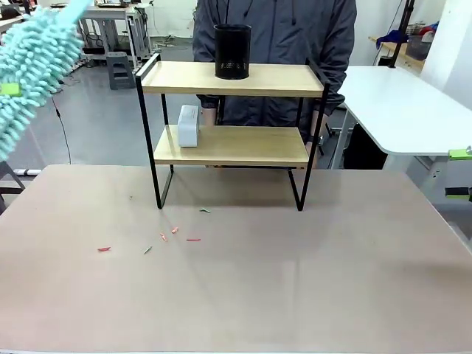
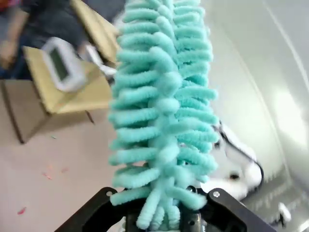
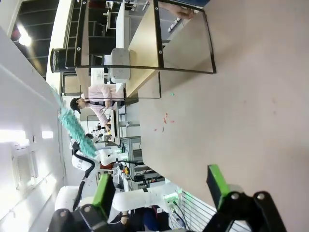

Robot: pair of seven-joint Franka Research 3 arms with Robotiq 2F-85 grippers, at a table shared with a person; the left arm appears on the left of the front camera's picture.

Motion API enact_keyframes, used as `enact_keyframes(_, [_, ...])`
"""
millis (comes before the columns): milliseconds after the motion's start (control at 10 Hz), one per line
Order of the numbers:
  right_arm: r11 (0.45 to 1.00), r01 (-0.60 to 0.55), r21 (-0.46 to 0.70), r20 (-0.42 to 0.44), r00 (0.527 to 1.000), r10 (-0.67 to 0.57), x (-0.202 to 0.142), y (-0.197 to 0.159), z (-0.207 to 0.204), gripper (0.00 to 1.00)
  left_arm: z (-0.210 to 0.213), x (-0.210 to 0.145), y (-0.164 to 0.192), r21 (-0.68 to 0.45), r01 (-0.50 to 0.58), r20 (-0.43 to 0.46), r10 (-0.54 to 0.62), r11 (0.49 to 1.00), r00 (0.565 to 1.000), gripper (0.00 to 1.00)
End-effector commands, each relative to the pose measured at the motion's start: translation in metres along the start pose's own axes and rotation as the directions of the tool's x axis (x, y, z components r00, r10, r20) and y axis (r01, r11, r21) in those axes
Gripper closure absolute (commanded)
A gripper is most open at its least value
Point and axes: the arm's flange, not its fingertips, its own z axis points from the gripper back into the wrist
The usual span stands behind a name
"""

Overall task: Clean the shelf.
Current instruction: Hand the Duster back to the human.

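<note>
Left jaws around upright duster (image 2: pixel 161 111), shelf (image 1: pixel 232 118) beyond

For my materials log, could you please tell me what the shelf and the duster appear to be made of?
The two-tier shelf: pale boards with a matte wood look, possibly laminate, in a thin black frame, seemingly painted metal. The turquoise fluffy duster: soft chenille-like fibre fingers, probably microfibre.

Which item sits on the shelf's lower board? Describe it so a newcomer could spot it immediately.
Start at the shelf, the two-tier wooden rack in a black frame at the table's far side. On its lower board, at the left end, stands a small white box-shaped device. The only other item, a black mesh cup, is on the top board.
</note>
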Motion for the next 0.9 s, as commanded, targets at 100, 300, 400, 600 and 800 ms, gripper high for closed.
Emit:
enact_keyframes(100, [1.000,-0.008,0.003,-0.010,1.000,0.008,-0.003,0.003,0.001,0.00,-0.032,0.004,0.041,0.185,-0.315,0.171,0.286,0.931,0.943,1.00])
enact_keyframes(300, [1.000,-0.008,0.003,-0.010,1.000,0.008,-0.003,0.003,0.001,0.00,-0.034,0.009,0.072,0.292,-0.445,0.160,0.415,0.847,0.895,1.00])
enact_keyframes(400, [1.000,-0.008,0.003,-0.010,1.000,0.008,-0.003,0.003,0.001,0.00,-0.039,0.009,0.080,0.290,-0.489,0.111,0.478,0.823,0.871,1.00])
enact_keyframes(600, [1.000,-0.008,0.003,-0.010,1.000,0.008,-0.003,0.003,0.001,0.00,-0.029,-0.004,0.078,0.282,-0.381,0.181,0.341,0.881,0.922,1.00])
enact_keyframes(800, [1.000,-0.008,0.003,-0.010,1.000,0.008,-0.003,0.003,0.001,0.00,-0.029,-0.004,0.078,0.282,-0.381,0.181,0.341,0.881,0.922,1.00])
